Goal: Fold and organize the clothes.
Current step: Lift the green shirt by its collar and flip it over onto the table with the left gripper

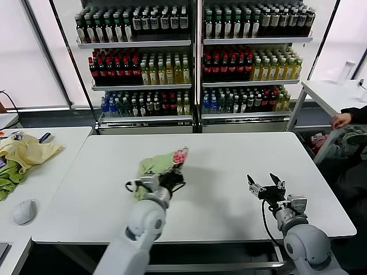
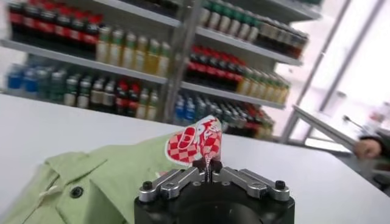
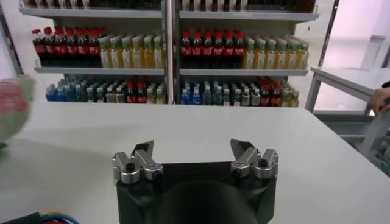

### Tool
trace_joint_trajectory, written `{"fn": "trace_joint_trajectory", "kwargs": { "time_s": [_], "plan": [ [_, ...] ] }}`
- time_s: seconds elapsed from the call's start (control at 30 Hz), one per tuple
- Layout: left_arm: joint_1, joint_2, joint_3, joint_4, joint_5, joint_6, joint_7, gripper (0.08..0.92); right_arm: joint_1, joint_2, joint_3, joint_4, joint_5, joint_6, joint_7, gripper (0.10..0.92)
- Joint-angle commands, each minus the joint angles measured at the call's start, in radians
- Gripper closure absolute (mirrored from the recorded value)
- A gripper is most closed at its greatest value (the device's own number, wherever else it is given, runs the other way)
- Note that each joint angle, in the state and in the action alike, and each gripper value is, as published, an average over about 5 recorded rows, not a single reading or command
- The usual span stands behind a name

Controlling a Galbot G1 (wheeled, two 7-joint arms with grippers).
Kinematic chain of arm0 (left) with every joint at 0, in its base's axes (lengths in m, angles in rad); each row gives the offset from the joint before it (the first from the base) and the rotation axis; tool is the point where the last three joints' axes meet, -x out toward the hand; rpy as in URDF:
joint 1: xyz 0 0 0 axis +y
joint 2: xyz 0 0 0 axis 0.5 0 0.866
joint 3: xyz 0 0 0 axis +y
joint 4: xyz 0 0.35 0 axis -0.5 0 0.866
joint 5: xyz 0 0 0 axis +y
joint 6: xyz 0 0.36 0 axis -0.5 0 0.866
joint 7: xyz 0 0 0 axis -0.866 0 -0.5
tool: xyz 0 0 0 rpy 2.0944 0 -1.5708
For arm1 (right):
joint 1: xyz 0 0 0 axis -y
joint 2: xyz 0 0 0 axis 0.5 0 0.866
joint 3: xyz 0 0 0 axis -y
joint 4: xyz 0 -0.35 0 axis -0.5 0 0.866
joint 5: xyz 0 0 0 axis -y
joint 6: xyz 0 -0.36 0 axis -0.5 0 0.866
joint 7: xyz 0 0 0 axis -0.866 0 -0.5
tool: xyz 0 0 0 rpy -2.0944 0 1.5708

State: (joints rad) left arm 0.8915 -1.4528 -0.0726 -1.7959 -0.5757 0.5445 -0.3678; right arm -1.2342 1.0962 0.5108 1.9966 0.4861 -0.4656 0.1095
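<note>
The light sage-green T-shirt with a red-and-white patch lies bunched on the white table, left of centre. My left gripper is shut on the cloth at the patch and holds that part raised. In the left wrist view the gripper pinches the fabric just below the checked patch, and the green shirt spreads away from it. My right gripper is open and empty over the table's right front part; in the right wrist view its fingers stand wide apart.
A pale yellow cloth and a darker green cloth lie on the side table at the left, with a white mouse. Bottle shelves stand behind. A person's hand is at the far right.
</note>
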Motion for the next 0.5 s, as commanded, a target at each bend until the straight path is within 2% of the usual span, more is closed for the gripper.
{"fn": "trace_joint_trajectory", "kwargs": {
  "time_s": [0.03, 0.2, 0.5],
  "plan": [
    [-0.144, -0.191, 0.212, 0.226, 0.202, -0.053, -0.007, 0.885, 0.005, -0.004, 0.009, 0.0, 0.002, 0.001, -0.001, 0.203],
    [-0.116, -0.173, 0.247, 0.19, 0.259, -0.095, 0.015, 0.786, 0.013, -0.005, 0.006, -0.004, 0.003, 0.002, -0.001, 0.203],
    [0.022, -0.043, 0.301, -0.058, 0.288, -0.098, 0.014, 0.527, 0.031, 0.005, -0.019, -0.016, 0.003, 0.0, 0.0, 0.203]
  ]
}}
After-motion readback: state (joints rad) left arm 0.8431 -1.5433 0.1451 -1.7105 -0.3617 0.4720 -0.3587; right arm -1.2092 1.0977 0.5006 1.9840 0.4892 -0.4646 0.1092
